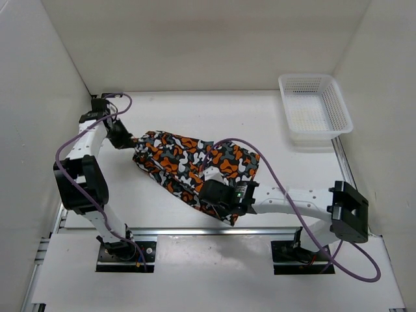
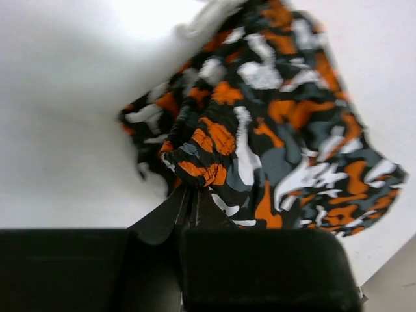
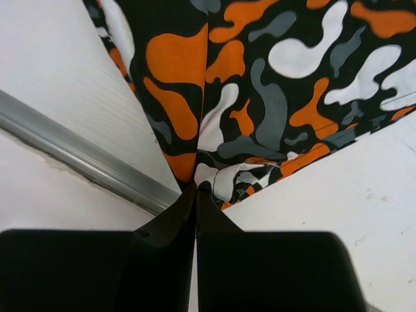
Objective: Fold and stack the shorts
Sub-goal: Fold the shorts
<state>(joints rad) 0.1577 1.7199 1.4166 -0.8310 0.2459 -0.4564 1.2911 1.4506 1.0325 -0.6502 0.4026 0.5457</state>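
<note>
Top external shows the table [image 1: 195, 117] with the shorts [image 1: 185, 159] lying rumpled at mid-surface. I judge the fold to be in hand: left gripper [image 2: 190, 195] clenched on the left edge, right gripper [image 3: 195, 188] clenched on the near hem. Next, both held edges must be released.

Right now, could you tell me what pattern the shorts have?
The shorts are orange, black, grey, white camouflage; clearest from the right wrist.

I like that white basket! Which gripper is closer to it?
Right. The right gripper, shut on the shorts' near edge, sits down-left of the basket. The left gripper pinches their far-left end, farther away.
</note>
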